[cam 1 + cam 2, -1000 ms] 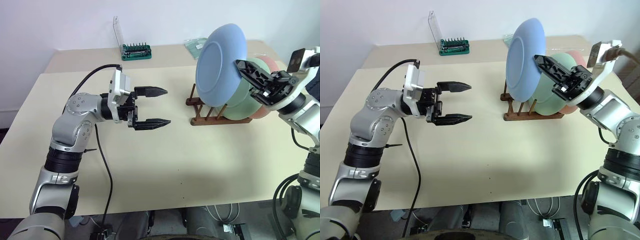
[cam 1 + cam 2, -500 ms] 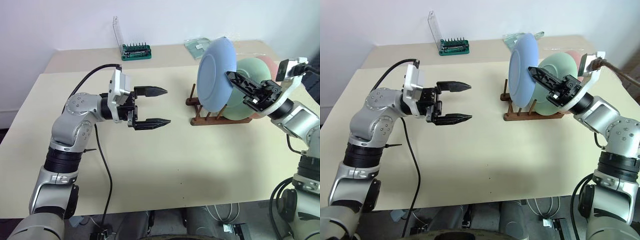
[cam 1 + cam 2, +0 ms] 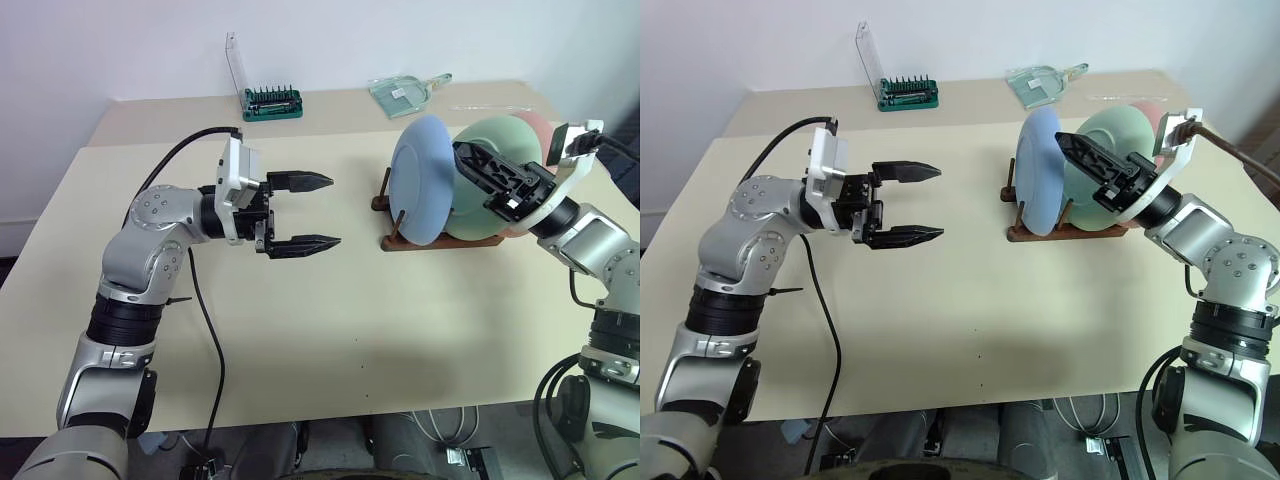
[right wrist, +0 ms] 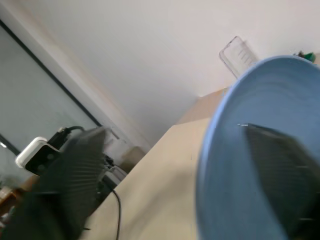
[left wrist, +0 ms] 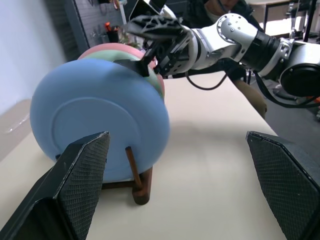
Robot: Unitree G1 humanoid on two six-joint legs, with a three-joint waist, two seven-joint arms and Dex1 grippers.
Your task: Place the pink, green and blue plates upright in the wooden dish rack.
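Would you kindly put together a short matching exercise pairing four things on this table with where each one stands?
Things:
1. light blue round plate
2. pale mint green round plate
3. salmon pink round plate
4. green screwdriver-bit holder

Places:
A. middle of the three plates in the dark wooden dish rack
B. far side of the table, apart from the rack
C. front of the rack, nearest the left gripper
D. back of the rack, behind the other two plates

Pairs: 1-C, 2-A, 3-D, 4-B

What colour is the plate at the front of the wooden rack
Light blue plate, clearest in the left wrist view.
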